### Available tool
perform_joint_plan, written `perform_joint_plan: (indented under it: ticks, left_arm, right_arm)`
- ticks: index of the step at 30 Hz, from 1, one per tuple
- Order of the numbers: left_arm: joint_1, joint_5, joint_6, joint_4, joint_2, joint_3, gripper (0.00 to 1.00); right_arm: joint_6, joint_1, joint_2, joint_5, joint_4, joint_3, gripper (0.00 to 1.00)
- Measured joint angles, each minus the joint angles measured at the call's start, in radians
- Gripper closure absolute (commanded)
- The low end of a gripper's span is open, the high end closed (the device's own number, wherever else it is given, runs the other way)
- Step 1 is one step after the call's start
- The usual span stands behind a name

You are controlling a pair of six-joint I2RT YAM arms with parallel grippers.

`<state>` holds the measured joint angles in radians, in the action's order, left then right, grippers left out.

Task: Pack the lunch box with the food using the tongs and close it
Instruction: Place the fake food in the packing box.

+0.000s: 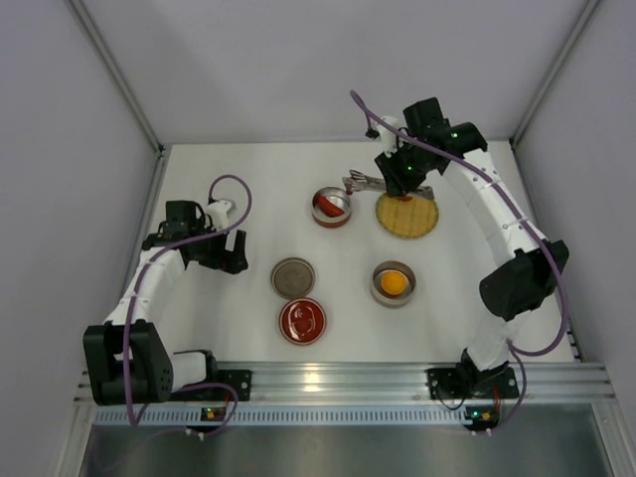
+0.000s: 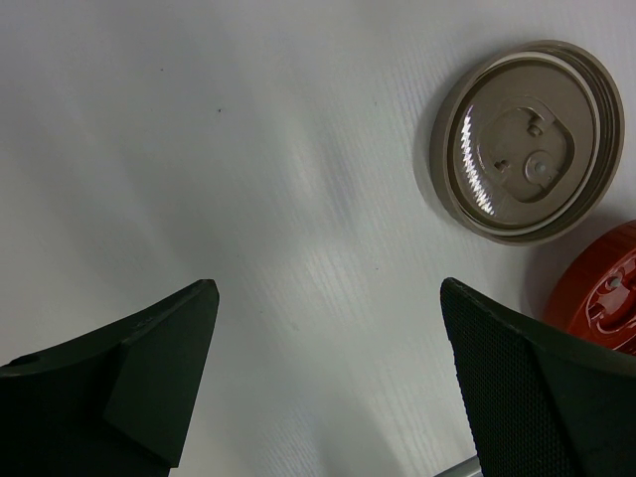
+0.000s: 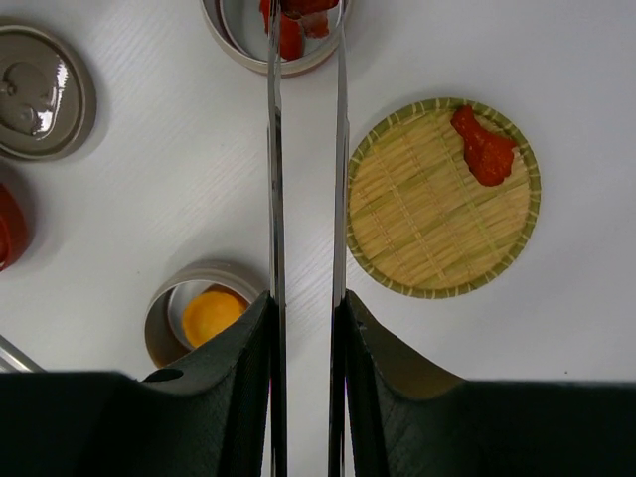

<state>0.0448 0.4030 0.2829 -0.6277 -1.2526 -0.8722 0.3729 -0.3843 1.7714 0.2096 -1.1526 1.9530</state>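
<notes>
My right gripper is shut on the slim silver tongs, one finger pressing each arm from outside. The tong tips reach over a red-rimmed metal bowl of the lunch box. Red food lies in that bowl, and a red piece shows between the tips at the frame's top edge. Another red piece lies on the woven bamboo plate. A tan bowl holds the round orange piece. My left gripper hangs open over bare table at the left.
A tan lid and a red lid lie flat near the table's middle front, both right of the left gripper. White walls close in the table on three sides. An aluminium rail runs along the near edge.
</notes>
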Motion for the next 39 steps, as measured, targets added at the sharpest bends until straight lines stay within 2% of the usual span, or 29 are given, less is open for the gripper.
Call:
perform_joint_plan:
  ticks: [9, 19, 23, 25, 30, 35, 39]
  left_arm:
    - [0.0, -0.001, 0.0, 0.0, 0.001, 0.007, 0.02]
    - [0.0, -0.004, 0.004, 0.005, 0.001, 0.019, 0.02]
    - [0.0, -0.004, 0.005, 0.008, 0.001, 0.021, 0.02]
    - [0.0, -0.004, 0.005, 0.008, 0.001, 0.023, 0.02]
    - [0.0, -0.005, 0.005, 0.013, 0.001, 0.024, 0.02]
    - [0.0, -0.006, 0.005, 0.022, 0.0, 0.024, 0.02]
    - [0.0, -0.008, 0.005, 0.023, 0.0, 0.024, 0.02]
  right_arm:
    - [-0.009, -0.084, 0.084, -0.027, 0.0, 0.007, 0.96]
    - [-0.011, -0.092, 0.154, -0.077, 0.002, 0.023, 0.95]
    - [-0.011, -0.095, 0.173, -0.098, 0.002, 0.047, 0.77]
    - [-0.014, -0.098, 0.191, -0.107, 0.001, 0.066, 0.73]
    - [-0.022, -0.106, 0.245, -0.114, 0.002, 0.108, 0.58]
    - [-0.027, -0.113, 0.257, -0.11, 0.001, 0.142, 0.53]
    - [-0.028, -0.116, 0.257, -0.108, 0.004, 0.162, 0.54]
